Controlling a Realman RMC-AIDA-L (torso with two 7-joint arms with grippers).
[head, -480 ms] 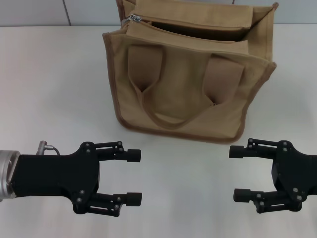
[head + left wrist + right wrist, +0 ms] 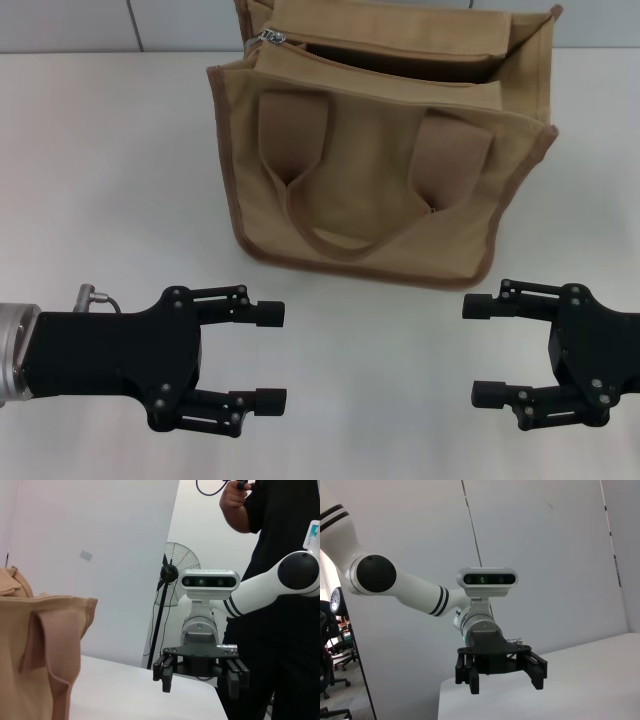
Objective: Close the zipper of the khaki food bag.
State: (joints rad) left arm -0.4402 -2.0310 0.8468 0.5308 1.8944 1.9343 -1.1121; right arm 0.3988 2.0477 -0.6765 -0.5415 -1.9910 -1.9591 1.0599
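The khaki food bag [image 2: 380, 200] stands upright at the far middle of the white table, a looped handle hanging down the front; its side also shows in the left wrist view [image 2: 35, 655]. Its top gapes open along the zipper [image 2: 385, 52], and the silver slider [image 2: 270, 38] sits at the far left corner. My left gripper [image 2: 277, 357] is open near the table's front, left of and well short of the bag. My right gripper [image 2: 474, 350] is open at the front right, also apart from the bag. Each wrist view shows the opposite gripper, right [image 2: 200, 680] and left [image 2: 505, 682].
The white table [image 2: 100, 180] stretches bare to the left of the bag and between the two grippers. A tiled wall runs behind the bag. Beyond the table's right side stand a person in black [image 2: 285, 530] and a floor fan [image 2: 172, 570].
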